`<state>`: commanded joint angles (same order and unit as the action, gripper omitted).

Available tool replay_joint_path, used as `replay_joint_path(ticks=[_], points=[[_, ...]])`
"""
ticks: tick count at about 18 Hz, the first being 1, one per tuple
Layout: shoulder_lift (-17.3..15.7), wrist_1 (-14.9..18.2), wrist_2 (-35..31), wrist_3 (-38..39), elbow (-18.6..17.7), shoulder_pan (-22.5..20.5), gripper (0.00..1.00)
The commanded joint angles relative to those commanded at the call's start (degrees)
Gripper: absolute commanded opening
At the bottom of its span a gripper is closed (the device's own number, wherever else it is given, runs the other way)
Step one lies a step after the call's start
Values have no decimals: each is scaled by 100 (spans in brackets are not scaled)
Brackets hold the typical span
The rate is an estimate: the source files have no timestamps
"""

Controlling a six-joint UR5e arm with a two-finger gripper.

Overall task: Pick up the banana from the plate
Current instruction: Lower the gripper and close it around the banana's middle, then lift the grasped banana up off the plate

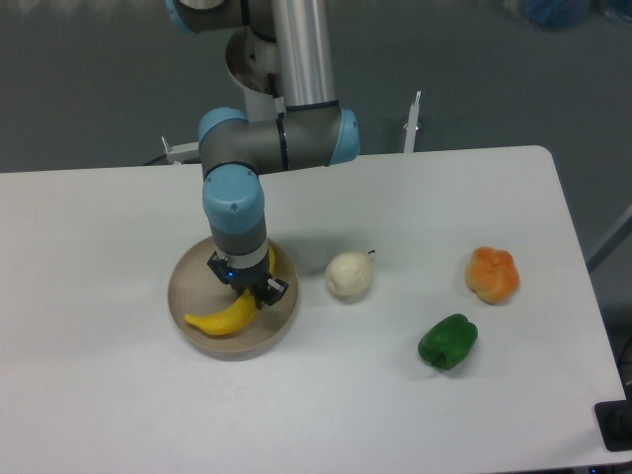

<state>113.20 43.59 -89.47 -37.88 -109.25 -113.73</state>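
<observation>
The bright yellow curved banana (225, 316) lies in the round beige plate (184, 286) at the left middle of the table. My gripper (247, 285) is down over the plate, its black fingers straddling the banana's middle to upper part. The jaws sit close against the banana, but I cannot tell from this angle whether they are clamped on it. The banana's upper end (272, 259) shows behind the gripper; its middle is hidden by the fingers.
A cream-white round fruit (348, 275) lies just right of the plate. A green pepper (447, 342) and an orange lumpy fruit (492, 275) lie further right. The arm's elbow (276, 138) hangs above the plate's far side.
</observation>
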Motion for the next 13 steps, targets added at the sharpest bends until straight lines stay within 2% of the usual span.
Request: replay_joint_path(ticks=[5,9,13], points=[[-237,44,0,-123,149,-123,25],[-492,97,9,-850,404,-684,25],[-501,114,0,-1651,676,-1238,25]])
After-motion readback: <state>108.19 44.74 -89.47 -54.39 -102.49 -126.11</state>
